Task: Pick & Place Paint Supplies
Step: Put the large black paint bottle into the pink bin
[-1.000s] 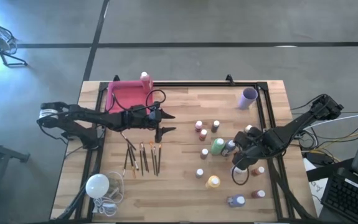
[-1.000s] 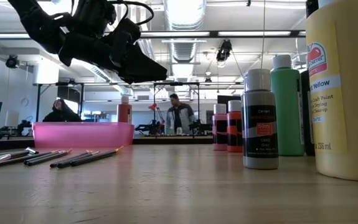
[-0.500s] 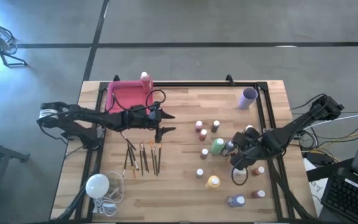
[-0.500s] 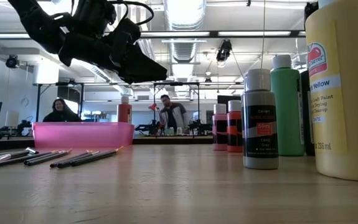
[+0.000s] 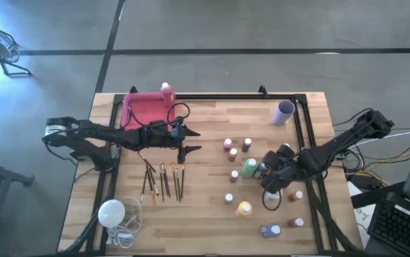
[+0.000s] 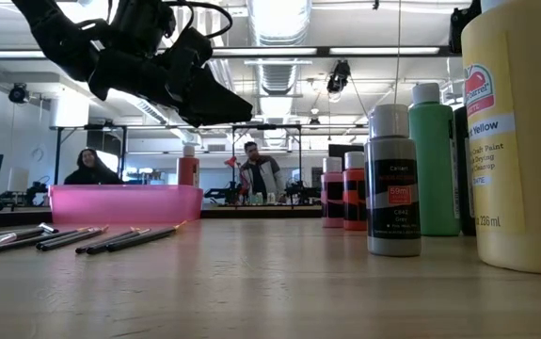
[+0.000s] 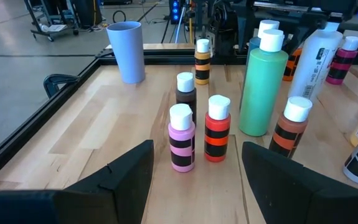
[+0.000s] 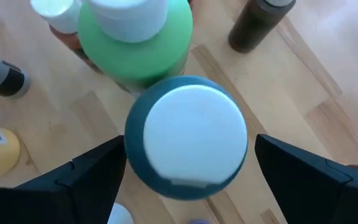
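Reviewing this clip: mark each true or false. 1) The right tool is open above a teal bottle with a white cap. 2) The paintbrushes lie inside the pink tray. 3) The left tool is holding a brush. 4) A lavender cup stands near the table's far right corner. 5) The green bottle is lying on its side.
1) True: the right tool is open, straddling the teal bottle.
2) False: the paintbrushes lie on the bare wood, in front of the pink tray.
3) False: the left tool is open and empty, above the table.
4) True: the lavender cup stands there.
5) False: the green bottle stands upright.
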Motion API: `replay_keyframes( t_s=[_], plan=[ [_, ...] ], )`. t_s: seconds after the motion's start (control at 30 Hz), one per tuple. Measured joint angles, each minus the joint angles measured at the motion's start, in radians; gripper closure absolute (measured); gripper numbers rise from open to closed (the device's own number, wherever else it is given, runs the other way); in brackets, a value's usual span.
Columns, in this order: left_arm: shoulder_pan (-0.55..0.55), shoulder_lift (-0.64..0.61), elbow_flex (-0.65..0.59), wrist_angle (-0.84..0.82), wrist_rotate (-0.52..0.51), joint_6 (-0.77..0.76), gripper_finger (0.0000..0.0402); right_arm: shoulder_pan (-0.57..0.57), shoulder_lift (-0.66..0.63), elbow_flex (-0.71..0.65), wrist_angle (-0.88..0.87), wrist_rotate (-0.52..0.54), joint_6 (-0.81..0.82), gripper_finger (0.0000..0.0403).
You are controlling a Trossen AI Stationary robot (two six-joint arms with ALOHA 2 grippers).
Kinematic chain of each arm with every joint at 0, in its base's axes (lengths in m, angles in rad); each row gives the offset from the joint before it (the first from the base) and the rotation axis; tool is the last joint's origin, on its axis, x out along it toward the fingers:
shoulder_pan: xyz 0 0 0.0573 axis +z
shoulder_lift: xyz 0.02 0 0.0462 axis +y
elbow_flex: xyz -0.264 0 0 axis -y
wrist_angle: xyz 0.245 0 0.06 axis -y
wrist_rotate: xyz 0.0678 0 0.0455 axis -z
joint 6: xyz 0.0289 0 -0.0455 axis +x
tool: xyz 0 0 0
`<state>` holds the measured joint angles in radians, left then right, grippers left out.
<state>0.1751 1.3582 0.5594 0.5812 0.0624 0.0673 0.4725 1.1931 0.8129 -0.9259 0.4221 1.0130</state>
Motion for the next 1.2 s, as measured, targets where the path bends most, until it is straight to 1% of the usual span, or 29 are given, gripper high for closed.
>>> replay_keyframes(
  t_s=[0.23,0.57,0.7,0.8,1.1,1.2],
  plan=[
    [0.000,0.000,0.000,0.000,0.000,0.000,0.0151,-0.012,0.000,0.000,0.012,-0.001,-0.004,0.0068],
    [0.000,0.000,0.000,0.000,0.000,0.000,0.0151,-0.012,-0.003,0.001,0.022,-0.055,-0.003,0.0081],
    [0.000,0.000,0.000,0.000,0.000,0.000,0.0151,-0.013,-0.005,0.020,0.022,-0.061,-0.011,0.0083],
    [0.000,0.000,0.000,0.000,0.000,0.000,0.0151,-0.013,-0.005,0.032,0.023,-0.060,-0.025,0.0078],
    [0.000,0.000,0.000,0.001,0.000,0.000,0.0151,-0.016,0.001,0.033,0.025,-0.060,-0.022,0.0047],
    [0.000,0.000,0.000,0.000,0.000,0.000,0.0151,-0.019,0.006,0.033,0.025,-0.057,-0.022,0.0044]
  ],
)
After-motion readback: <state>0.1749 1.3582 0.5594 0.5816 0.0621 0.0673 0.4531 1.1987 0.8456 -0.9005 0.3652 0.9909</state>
